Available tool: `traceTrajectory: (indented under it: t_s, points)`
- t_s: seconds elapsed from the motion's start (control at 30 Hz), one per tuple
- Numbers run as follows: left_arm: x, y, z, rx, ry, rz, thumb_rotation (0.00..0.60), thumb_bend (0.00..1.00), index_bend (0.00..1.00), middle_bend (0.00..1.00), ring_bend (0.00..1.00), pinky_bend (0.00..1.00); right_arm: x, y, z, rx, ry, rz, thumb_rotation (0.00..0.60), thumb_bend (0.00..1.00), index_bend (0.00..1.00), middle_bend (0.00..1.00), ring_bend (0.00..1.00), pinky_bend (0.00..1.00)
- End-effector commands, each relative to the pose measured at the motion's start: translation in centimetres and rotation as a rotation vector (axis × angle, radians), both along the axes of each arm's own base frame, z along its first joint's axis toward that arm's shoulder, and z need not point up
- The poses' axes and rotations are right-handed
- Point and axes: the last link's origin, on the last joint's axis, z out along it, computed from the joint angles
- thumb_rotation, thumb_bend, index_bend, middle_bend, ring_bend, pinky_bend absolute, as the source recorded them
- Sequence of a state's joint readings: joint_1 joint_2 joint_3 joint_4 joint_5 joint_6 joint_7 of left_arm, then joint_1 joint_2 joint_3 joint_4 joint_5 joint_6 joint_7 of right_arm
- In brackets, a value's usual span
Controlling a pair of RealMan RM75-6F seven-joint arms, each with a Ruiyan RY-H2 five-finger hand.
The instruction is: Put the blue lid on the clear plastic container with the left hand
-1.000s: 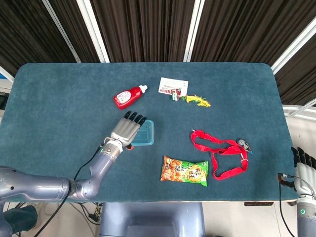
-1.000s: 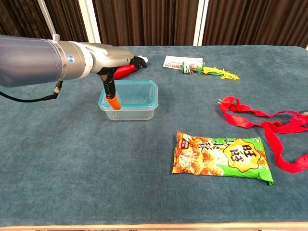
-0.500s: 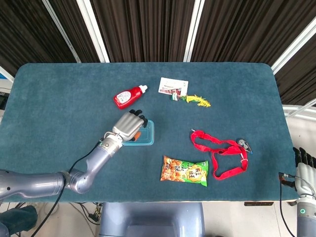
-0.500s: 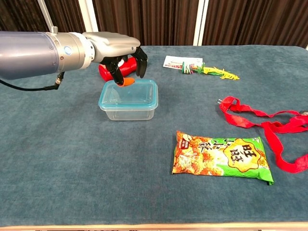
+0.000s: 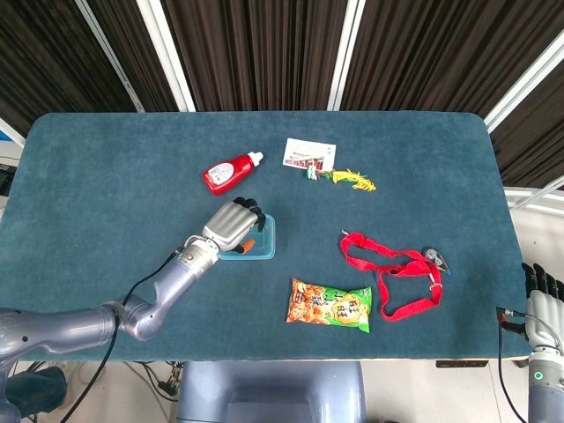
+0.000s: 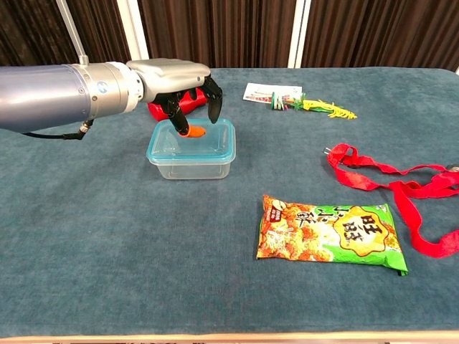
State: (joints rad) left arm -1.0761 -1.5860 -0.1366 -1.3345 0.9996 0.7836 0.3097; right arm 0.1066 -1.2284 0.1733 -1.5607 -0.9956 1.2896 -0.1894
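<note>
While dark curtains (image 5: 256, 48) back the teal table (image 5: 106, 176), the left hand (image 6: 188, 84) hovers half closed.

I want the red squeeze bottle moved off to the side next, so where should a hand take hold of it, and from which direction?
Grip the red bottle around the middle of its body, coming down from above. It lies on its side on the table, white cap toward the card, so fingers could close across the width. The left hand over the lidded container is nearest.
</note>
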Motion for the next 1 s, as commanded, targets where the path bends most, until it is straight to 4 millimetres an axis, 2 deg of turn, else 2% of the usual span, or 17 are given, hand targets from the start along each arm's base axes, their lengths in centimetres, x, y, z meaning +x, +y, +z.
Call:
traceTrajectory:
  t_s: [0.03,0.13,0.23,0.37,0.47,0.57,0.67,0.8,1.0]
  points:
    - [-0.2,-0.1,0.0,0.002,-0.015,-0.003,0.6,0.36,0.43,0.33,0.15,0.22,0.0,0.0,0.0,-0.002,-0.001,0.001,0.6,0.27,0.04,0.0,0.0,0.0]
    - [-0.6,-0.3,-0.3,-0.004,-0.011,-0.011,0.6,0.4,0.43,0.33,0.15,0.22,0.1,0.0,0.0,0.0,-0.002,0.002,0.6,0.27,0.04,0.0,0.0,0.0]
    - [-0.9,-0.4,-0.4,0.0,-0.011,-0.022,0.6,0.39,0.43,0.33,0.15,0.22,0.1,0.0,-0.1,0.002,-0.002,0.003,0.6,0.27,0.04,0.0,0.0,0.0]
    - [-0.8,-0.3,0.0,0.0,-0.032,-0.026,0.6,0.25,0.4,0.31,0.13,0.2,0.1,0.1,-0.1,0.002,-0.002,0.004,0.6,0.27,0.04,0.0,0.0,0.0]
    - [-0.8,-0.3,0.8,0.003,-0.013,-0.045,0.6,0.15,0.32,0.26,0.08,0.16,0.1,0.0,-0.1,0.003,-0.002,0.004,0.6,0.27,0.04,0.0,0.0,0.0]
    - [-0.9,-0.5,1.8,0.002,0.026,-0.062,0.6,0.08,0.19,0.17,0.02,0.1,0.1,0.0,-0.3,0.008,-0.004,0.002,0.6,0.27,0.04,0.0,0.0,0.0]
    - [-1.4,-0.6,2.6,0.0,0.091,-0.073,0.6,0.06,0.15,0.11,0.0,0.07,0.1,0.0,-0.4,0.012,-0.006,0.002,0.6,0.27,0.04,0.0,0.0,0.0]
    - [-2.0,-0.8,3.2,0.027,0.141,-0.089,0.6,0.06,0.14,0.11,0.0,0.07,0.1,0.0,-0.3,0.01,-0.007,0.002,0.6,0.27,0.04,0.0,0.0,0.0]
    - [-3.0,-1.2,2.8,0.054,0.177,-0.117,0.6,0.06,0.14,0.11,0.0,0.07,0.0,0.0,-0.4,0.015,-0.009,0.0,0.6,0.27,0.04,0.0,0.0,0.0]
